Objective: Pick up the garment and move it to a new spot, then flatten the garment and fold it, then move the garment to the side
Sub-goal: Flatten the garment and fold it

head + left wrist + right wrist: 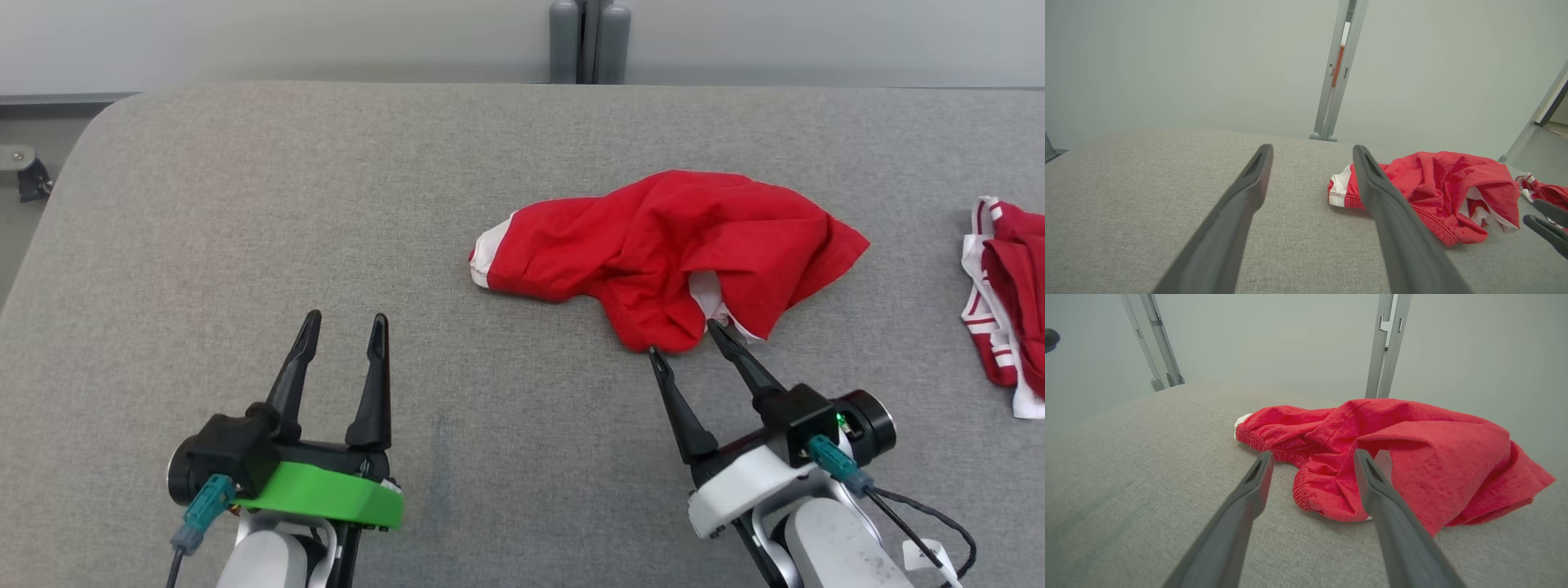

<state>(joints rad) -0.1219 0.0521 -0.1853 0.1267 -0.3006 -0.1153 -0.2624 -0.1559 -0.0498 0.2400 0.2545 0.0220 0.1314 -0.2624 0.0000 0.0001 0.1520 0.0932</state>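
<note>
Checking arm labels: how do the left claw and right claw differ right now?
The left claw sits over bare table, apart from the red garment; the right claw has its tips at that garment's near edge. The left claw's mount is green, the right claw's white. Both are open, holding nothing.

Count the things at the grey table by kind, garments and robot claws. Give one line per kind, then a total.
Red-and-white garments: 2 (crumpled garment in the middle; second garment far right)
Open claws: 2 (left claw; right claw)
Total: 4
</note>
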